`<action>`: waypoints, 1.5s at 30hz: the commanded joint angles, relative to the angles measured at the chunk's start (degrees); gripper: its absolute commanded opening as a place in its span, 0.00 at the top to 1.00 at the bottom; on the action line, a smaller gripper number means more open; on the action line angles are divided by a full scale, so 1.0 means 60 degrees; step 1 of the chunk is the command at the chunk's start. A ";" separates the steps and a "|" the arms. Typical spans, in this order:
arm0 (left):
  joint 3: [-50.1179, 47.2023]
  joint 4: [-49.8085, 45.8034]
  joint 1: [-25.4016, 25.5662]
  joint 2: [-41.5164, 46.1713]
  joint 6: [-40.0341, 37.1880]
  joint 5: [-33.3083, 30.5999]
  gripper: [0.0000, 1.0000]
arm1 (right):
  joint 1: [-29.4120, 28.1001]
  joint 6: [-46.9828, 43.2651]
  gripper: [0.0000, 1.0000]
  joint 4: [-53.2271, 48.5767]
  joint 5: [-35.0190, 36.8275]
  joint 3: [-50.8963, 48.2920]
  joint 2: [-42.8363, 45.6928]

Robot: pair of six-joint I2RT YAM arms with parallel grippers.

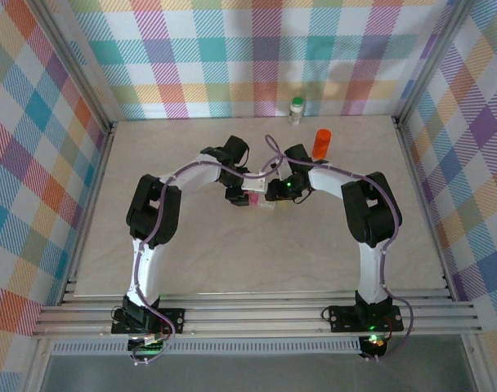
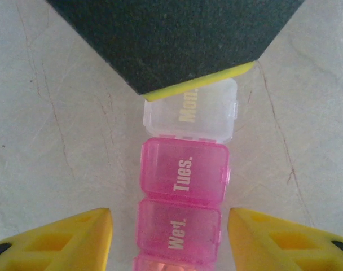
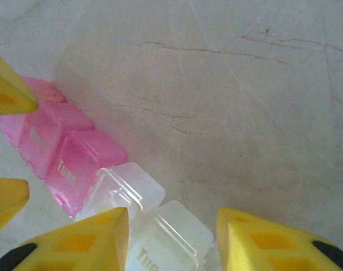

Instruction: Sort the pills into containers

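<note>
We're over the table (image 1: 257,269), and the pink pill box (image 1: 252,198) lies mid-table, right where the two arms meet. From the left wrist it's a strip of day boxes: clear Mon. box (image 2: 191,110) at 12 o'clock, then pink Tues. box (image 2: 184,172), then pink Wed. box (image 2: 178,231) toward 6. Lids are down and see-through; what's inside we can't tell.

The left gripper (image 2: 170,226) is wide, its yellow fingers (image 2: 64,240) at 7 and 5 o'clock on either side of Wed., w/ a gap on each side. A dark pad (image 2: 177,39) w/ a yellow edge covers the far end of Mon.

From the right wrist, a clear box (image 3: 166,240) sits between the fingers of the right gripper (image 3: 171,223), which stand narrow, close on both sides, and look pinched on it. The pink strip runs off toward 10 o'clock.

At the back, a white bottle (image 1: 297,109) w/ a green cap stands upright at 12 o'clock by the checked wall (image 1: 232,49). An orange vial (image 1: 322,142) stands upright at 1 o'clock from the pill box, just beyond the right arm.
</note>
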State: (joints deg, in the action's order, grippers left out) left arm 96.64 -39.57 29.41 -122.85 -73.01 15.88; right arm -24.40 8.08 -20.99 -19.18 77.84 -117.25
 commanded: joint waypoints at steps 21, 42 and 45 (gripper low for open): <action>0.0157 -0.0099 0.0196 -0.0530 -0.0519 -0.0563 0.45 | -0.0049 -0.0321 0.57 -0.1194 0.0908 -0.0289 -0.0844; 0.1224 -0.2530 0.0064 -0.0630 0.0074 -0.0222 0.63 | -0.0392 -0.0438 0.58 -0.1845 0.2772 -0.0018 -0.1126; 0.1548 -0.3029 0.0042 -0.0702 0.0340 0.0054 0.61 | -0.0445 -0.0413 0.58 -0.1914 0.2977 0.0005 -0.1134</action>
State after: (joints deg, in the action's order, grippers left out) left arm 102.83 -49.58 30.06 -126.98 -72.77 12.56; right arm -26.65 7.16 -24.18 -13.56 80.55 -117.71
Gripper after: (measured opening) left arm 0.391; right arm 0.419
